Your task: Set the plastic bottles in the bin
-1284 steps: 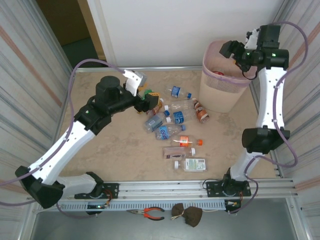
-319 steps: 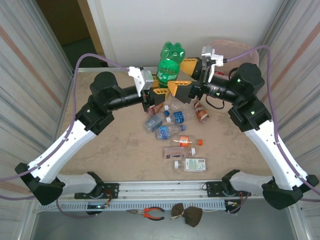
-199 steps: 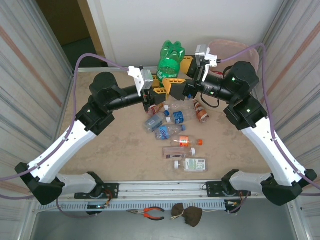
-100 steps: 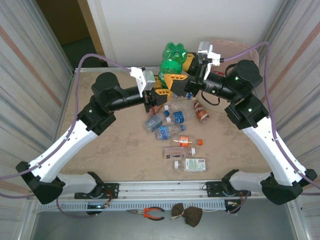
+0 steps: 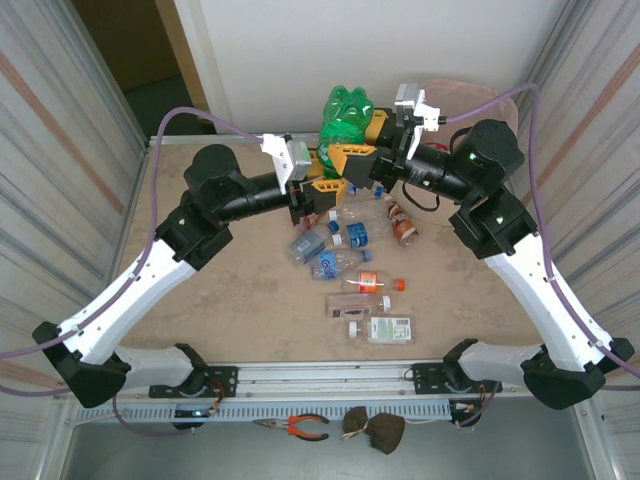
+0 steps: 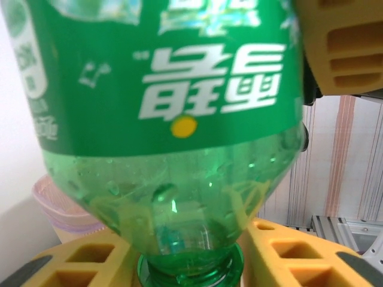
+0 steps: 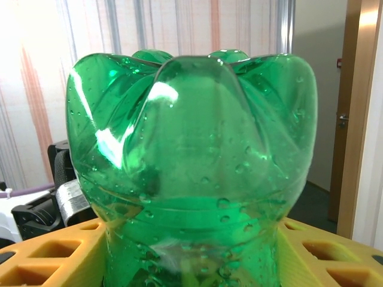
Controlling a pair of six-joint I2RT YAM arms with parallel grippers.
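A pale, marbled table point(image 5: 220, 300) lies between striped, pleated curtains, with a white wall behind it. The left gripper point(image 5: 324, 170) reaches in at the back of the table. In its wrist view its yellow fingers point(image 6: 78, 266) stand close on either side of the neck of the green bottle point(image 5: 345, 112). I cannot tell whether they press on the neck or stand just clear of it.

The green bottle hangs upside down above the table, base up. Below it, the other plastic bottles point(image 5: 350, 240) lie scattered mid-table. The right gripper point(image 5: 364, 142) clasps the green bottle's body, and its fingers point(image 7: 54, 257) lie against both sides. The bin point(image 5: 455, 92) stands in the far right corner, partly behind the right arm.
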